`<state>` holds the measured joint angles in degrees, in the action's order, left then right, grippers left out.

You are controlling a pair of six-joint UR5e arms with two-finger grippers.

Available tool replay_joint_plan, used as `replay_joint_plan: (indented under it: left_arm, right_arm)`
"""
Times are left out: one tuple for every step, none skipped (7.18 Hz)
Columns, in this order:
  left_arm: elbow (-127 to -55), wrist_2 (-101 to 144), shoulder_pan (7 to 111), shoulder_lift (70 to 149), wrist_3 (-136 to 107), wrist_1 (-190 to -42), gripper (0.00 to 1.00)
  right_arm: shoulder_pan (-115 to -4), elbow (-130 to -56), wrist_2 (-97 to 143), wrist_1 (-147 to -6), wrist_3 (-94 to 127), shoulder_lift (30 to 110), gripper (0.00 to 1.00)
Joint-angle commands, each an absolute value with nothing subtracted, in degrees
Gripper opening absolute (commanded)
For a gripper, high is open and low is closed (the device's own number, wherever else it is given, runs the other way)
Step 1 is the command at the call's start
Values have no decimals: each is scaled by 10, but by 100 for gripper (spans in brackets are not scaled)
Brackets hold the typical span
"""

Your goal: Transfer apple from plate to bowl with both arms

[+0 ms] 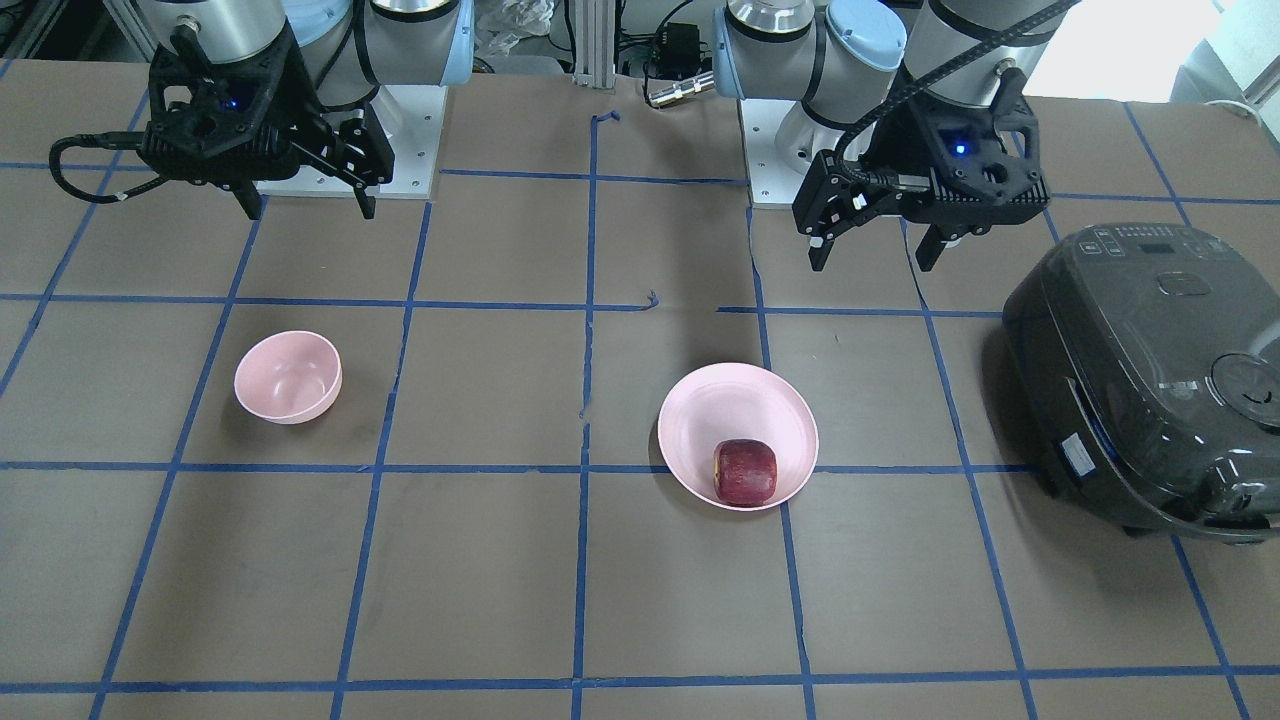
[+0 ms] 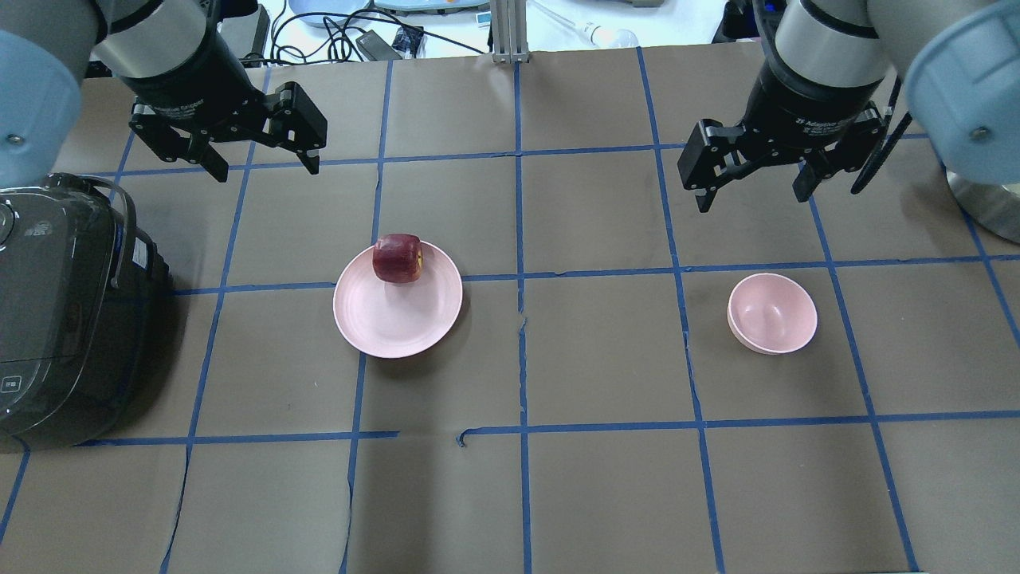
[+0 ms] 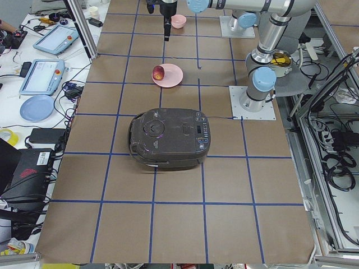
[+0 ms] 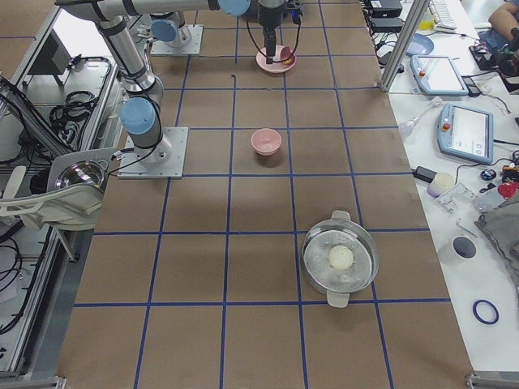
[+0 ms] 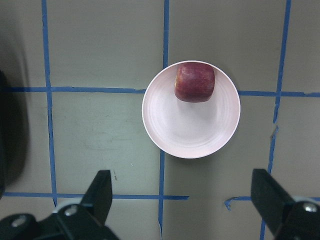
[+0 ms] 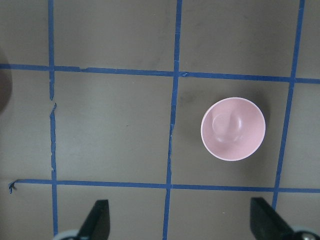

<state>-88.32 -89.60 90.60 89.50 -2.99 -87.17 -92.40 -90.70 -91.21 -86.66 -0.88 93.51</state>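
The dark red apple lies on the far edge of the wide pink plate. The small pink bowl stands empty on the robot's right side. My left gripper hangs open and empty high above the table, beside the plate. My right gripper hangs open and empty high above the table near the bowl.
A large dark rice cooker sits at the table's left end, close to the plate. A silver pot holding a white ball stands towards the right end. Blue tape lines grid the brown table.
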Motion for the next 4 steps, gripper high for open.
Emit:
replay_joint_plan:
  left_arm:
    - [-883, -896, 906, 896, -30, -872, 100]
    - [-884, -896, 906, 896, -30, -871, 100]
    - [-884, -896, 906, 896, -30, -872, 100]
    - [-884, -896, 906, 896, -30, -871, 100]
  right_arm:
    - [-924, -907, -912, -866, -9, 935, 100]
    - [-923, -907, -912, -866, -9, 936, 100]
    - [-924, -910, -912, -861, 4, 939, 100]
    - [-924, -914, -912, -860, 24, 940, 100]
